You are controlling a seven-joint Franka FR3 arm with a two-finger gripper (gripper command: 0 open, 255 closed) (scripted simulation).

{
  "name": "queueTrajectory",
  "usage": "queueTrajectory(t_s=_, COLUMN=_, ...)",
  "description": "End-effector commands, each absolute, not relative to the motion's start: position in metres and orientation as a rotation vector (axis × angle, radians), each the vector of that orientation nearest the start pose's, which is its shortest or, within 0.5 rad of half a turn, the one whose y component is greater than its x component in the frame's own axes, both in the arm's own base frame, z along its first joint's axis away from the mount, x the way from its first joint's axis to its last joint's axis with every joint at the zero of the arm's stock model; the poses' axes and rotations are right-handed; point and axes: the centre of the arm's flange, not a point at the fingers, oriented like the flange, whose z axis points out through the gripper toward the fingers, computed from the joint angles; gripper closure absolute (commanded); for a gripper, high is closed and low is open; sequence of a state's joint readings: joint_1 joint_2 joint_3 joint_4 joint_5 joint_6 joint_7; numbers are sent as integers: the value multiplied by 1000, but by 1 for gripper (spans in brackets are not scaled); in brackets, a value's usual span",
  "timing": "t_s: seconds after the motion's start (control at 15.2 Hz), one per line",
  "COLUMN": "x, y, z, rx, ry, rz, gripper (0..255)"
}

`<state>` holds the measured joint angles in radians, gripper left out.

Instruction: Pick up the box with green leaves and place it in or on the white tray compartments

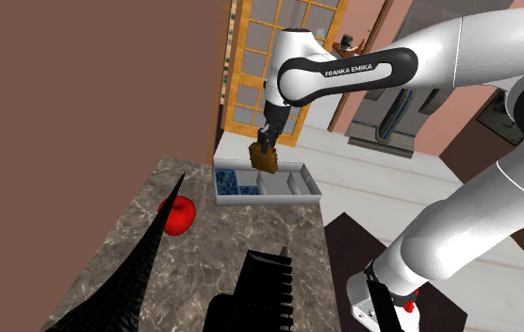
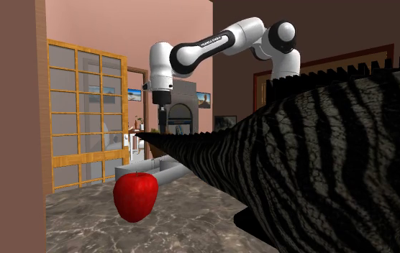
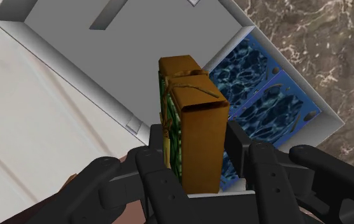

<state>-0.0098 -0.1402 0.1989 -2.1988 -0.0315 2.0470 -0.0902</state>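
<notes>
My hand (image 1: 267, 143) is clamped on the brown box with green leaves (image 1: 265, 160), hanging above the white tray (image 1: 271, 198) at the shoulder view's centre. Released here, I fear it could strike a divider (image 3: 107, 16) or the blue-patterned filling (image 3: 258, 83) and topple out.

Open air from the claw's (image 3: 195, 162) box (image 3: 201, 121) down to the tray's (image 3: 141, 44) bare white compartments; blue-patterned blocks (image 3: 258, 83) fill the shoulder view's left ones.
</notes>
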Motion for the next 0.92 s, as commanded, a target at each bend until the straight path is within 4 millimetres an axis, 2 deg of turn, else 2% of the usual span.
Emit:
queueTrajectory(t_s=0.0, x=493, y=95, z=432, rx=-3164, ry=-465, rz=17, gripper=255)
queueTrajectory(t_s=0.46, x=493, y=95, z=395, rx=-3164, ry=-465, rz=17, gripper=255)
queueTrajectory(t_s=0.86, x=493, y=95, z=395, rx=-3164, ry=-465, rz=17, gripper=255)
